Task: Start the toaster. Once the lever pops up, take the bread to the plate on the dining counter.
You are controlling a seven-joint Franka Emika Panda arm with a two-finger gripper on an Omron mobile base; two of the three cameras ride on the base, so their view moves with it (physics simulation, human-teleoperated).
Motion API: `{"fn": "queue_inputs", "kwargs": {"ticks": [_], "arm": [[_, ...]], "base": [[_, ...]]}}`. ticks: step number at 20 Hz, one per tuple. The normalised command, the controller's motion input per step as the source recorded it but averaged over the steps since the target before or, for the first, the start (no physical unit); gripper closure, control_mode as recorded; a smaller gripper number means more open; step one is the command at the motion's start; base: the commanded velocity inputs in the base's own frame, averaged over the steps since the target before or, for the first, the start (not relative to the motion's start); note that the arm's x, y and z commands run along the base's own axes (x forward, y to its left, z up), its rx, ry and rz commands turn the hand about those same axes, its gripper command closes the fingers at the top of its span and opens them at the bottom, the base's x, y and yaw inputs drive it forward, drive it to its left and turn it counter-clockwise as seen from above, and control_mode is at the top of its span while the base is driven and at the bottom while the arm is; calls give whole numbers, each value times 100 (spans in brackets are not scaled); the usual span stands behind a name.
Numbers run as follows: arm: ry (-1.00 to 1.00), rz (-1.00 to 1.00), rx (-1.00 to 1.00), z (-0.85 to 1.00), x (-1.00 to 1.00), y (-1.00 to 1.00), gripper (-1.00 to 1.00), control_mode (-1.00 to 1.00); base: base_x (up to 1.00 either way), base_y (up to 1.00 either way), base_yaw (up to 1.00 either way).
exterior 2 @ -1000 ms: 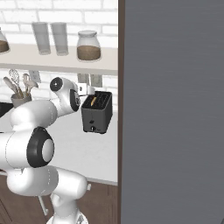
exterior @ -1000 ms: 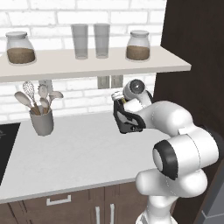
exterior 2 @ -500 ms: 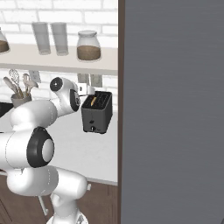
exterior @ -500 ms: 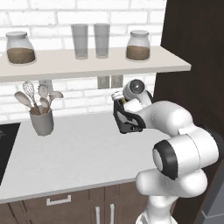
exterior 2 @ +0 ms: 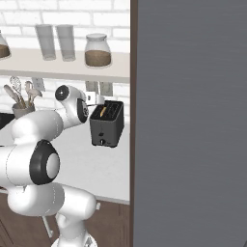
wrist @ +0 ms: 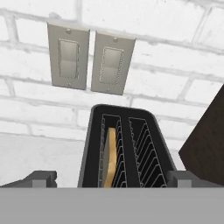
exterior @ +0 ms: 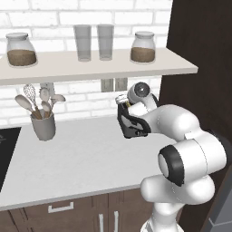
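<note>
The black toaster (exterior 2: 107,126) stands on the pale worktop against the white brick wall, close to a tall dark panel. In its left slot sits the bread (wrist: 110,159), sunk low, with its golden crust edge (exterior 2: 103,112) just showing. My gripper (wrist: 113,178) hovers just above the toaster's near end, open, with one fingertip on each side of the body and nothing between them. From the left base view the toaster (exterior: 131,124) is partly hidden behind my forearm. The plate and the dining counter are out of view.
Two light switch plates (wrist: 87,63) sit on the brick right behind the toaster. A grey utensil crock (exterior: 43,123) stands at the left of the worktop. A shelf (exterior: 90,68) with jars and glasses hangs overhead. The tall dark panel (exterior 2: 188,120) bounds the right.
</note>
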Motion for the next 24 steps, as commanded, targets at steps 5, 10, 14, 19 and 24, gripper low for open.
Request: {"fn": "queue_inputs", "kwargs": {"ticks": [5, 10, 14, 19, 24], "arm": [[0, 0, 0, 0, 0, 0, -100, -100], [0, 0, 0, 0, 0, 0, -100, -100], [0, 0, 0, 0, 0, 0, -100, -100], [0, 0, 0, 0, 0, 0, -100, -100], [0, 0, 0, 0, 0, 0, -100, -100]], "base": [[0, 0, 0], [0, 0, 0], [0, 0, 0], [0, 0, 0], [0, 0, 0]]}}
